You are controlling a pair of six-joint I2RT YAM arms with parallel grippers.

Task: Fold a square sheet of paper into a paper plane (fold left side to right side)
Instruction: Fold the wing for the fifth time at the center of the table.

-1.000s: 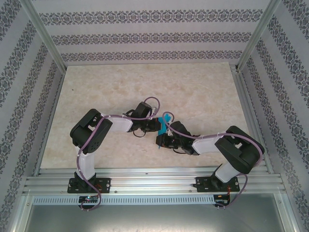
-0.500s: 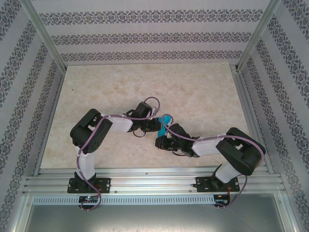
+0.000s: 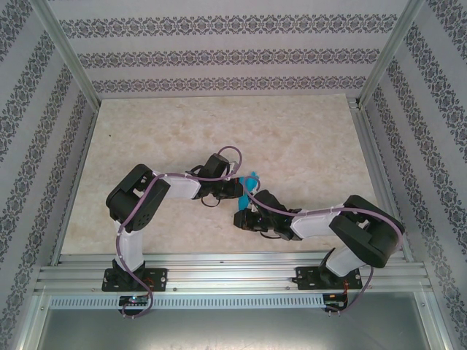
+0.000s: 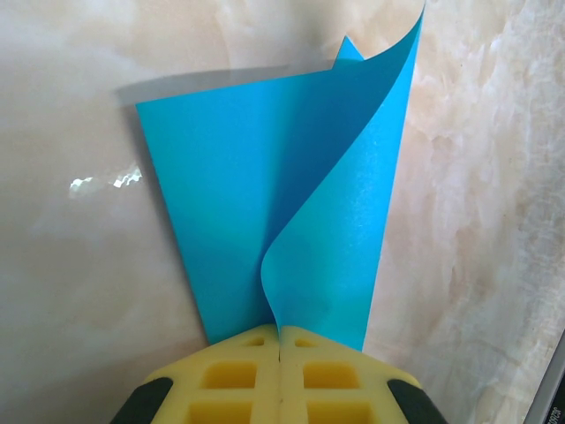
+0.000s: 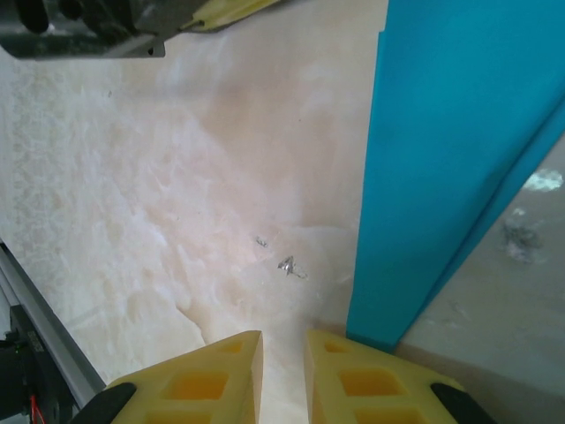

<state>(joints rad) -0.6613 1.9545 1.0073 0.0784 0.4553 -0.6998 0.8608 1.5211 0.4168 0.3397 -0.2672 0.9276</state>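
Note:
The cyan-blue sheet of paper (image 4: 256,194) is folded into a tapering shape, and one flap curls up on its right side. My left gripper (image 4: 280,334) is shut on its narrow near end, with the yellow pads pressed together. From above, the paper (image 3: 249,180) sticks out past the left gripper (image 3: 238,191) at mid-table. My right gripper (image 3: 241,217) sits just nearer than it. In the right wrist view the right gripper (image 5: 283,343) is slightly open with bare table between the jaws. The paper (image 5: 441,150) rises just beyond its right finger.
The marble-patterned tabletop (image 3: 292,138) stretches behind both arms. Aluminium rails (image 3: 233,266) line its near edge and patterned walls close in the sides. The left gripper's body (image 5: 88,26) looms at the top left of the right wrist view.
My right arm has drawn back slightly toward the near edge, its elbow shifting right. The left gripper keeps its hold on the paper without moving.

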